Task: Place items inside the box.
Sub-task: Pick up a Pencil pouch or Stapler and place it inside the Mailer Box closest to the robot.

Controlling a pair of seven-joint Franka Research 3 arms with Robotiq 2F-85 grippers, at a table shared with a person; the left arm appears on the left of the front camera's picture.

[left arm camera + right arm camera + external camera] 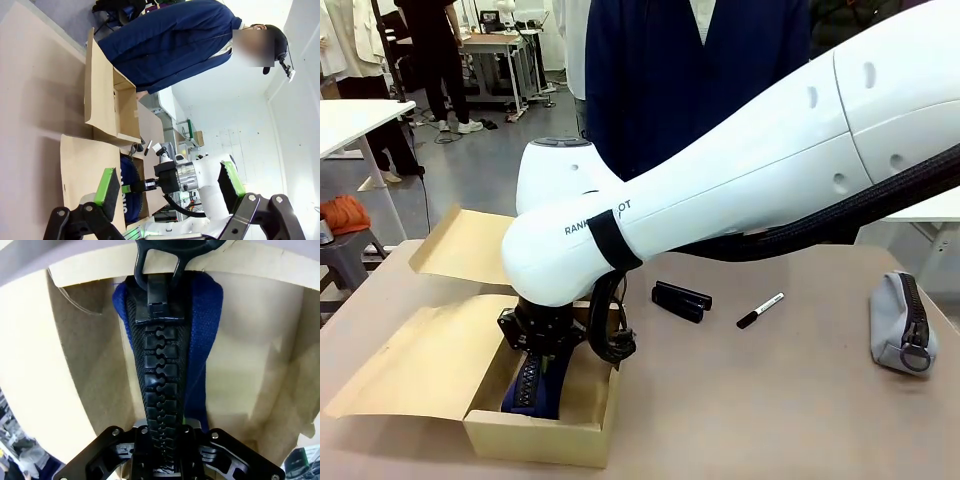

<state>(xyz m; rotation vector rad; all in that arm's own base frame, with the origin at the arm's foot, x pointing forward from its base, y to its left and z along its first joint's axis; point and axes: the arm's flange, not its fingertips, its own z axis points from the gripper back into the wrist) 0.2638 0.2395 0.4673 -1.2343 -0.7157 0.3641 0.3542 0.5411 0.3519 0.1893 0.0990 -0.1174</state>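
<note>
My right gripper [536, 345] reaches down into the open brown cardboard box [535, 438] at the table's near left. It is shut on a navy zip pouch [529, 392] with a chunky black zipper. In the right wrist view the pouch [202, 315] hangs upright between the box walls [75, 370], with my right gripper [162, 435] clamped on its zipper edge. On the table lie a black stapler [681, 300] and a marker pen [760, 310]. My left gripper [169, 192] is open with nothing between its green pads [107, 186], and it looks at the box from afar.
A grey zip pouch [902, 322] lies at the table's right edge. A second cardboard box [117, 107] stands behind the first, its flap [460, 245] spread on the table. A person in a dark blue top [690, 70] stands at the far side.
</note>
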